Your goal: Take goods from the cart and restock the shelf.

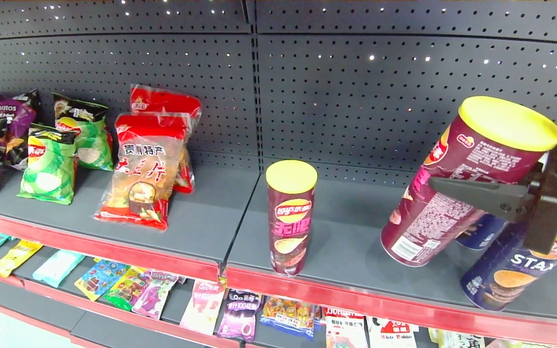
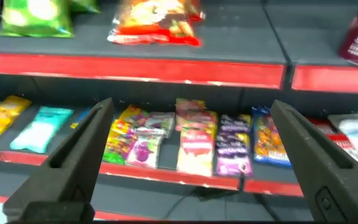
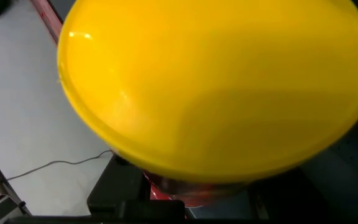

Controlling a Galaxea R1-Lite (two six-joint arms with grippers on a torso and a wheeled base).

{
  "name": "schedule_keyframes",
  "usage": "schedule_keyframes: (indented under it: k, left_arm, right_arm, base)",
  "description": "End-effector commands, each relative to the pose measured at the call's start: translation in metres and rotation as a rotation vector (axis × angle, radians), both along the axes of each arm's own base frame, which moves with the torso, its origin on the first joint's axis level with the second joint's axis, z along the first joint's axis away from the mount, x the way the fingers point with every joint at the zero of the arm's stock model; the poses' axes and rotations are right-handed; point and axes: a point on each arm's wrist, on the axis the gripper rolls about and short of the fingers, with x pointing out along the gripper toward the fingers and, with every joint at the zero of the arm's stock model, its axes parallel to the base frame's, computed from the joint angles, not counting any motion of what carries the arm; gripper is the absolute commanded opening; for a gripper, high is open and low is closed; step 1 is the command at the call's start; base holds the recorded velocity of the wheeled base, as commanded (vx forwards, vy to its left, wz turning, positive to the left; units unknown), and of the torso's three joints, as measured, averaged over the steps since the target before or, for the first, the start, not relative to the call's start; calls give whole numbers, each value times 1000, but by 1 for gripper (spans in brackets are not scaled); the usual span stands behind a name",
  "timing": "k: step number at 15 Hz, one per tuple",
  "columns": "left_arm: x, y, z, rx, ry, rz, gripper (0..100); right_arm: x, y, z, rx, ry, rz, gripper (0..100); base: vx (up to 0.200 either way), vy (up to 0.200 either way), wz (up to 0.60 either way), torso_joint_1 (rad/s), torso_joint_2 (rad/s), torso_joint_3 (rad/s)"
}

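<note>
The right gripper [image 1: 481, 195] is clamped around a maroon chip canister [image 1: 457, 159], holding it tilted above the grey shelf [image 1: 356, 241], right of an upright matching canister [image 1: 291, 217] near the shelf's red front edge. The held canister's yellow lid [image 3: 216, 87] leans to the right. Just past it, farther right of the upright canister, lie blue canisters [image 1: 505, 270]. Left of the upright canister stand red snack bags [image 1: 143, 169]. The left gripper [image 2: 191, 109] hangs wide apart and unladen, facing candy packets [image 2: 197, 143] one level below.
</note>
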Motion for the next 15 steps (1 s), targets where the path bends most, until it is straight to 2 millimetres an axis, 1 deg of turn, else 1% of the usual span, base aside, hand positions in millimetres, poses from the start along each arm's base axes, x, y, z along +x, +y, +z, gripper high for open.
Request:
schedule_keyframes:
  k: [1, 5, 7, 9, 13, 14, 15]
  left_arm:
    - [-2, 0, 0, 2, -22, 10, 100]
    - [-2, 0, 0, -4, -21, 9, 100]
    - [-2, 0, 0, -4, -21, 10, 100]
    - [-2, 0, 0, -4, -21, 10, 100]
    - [-2, 0, 0, -4, -21, 10, 100]
    - [-2, 0, 0, -4, -21, 10, 100]
    - [-2, 0, 0, -4, -21, 10, 100]
  right_arm:
    - [-1, 0, -1, -1, 2, 4, 0]
    - [2, 2, -2, -5, 10, 7, 0]
    - [9, 7, -7, -23, 28, 11, 0]
    - [19, 13, -10, -35, 48, 11, 0]
    - [55, 33, -20, -61, 8, 9, 0]
    - [68, 39, -25, -53, -3, 2, 0]
    - [75, 40, -27, -52, -6, -9, 0]
  base:
    - [0, 0, 0, 0, 0, 0]
    - [0, 0, 0, 0, 0, 0]
    - [0, 0, 0, 0, 0, 0]
    - [0, 0, 0, 0, 0, 0]
    - [0, 0, 0, 0, 0, 0]
    - [0, 0, 0, 0, 0, 0]
    - [0, 0, 0, 0, 0, 0]
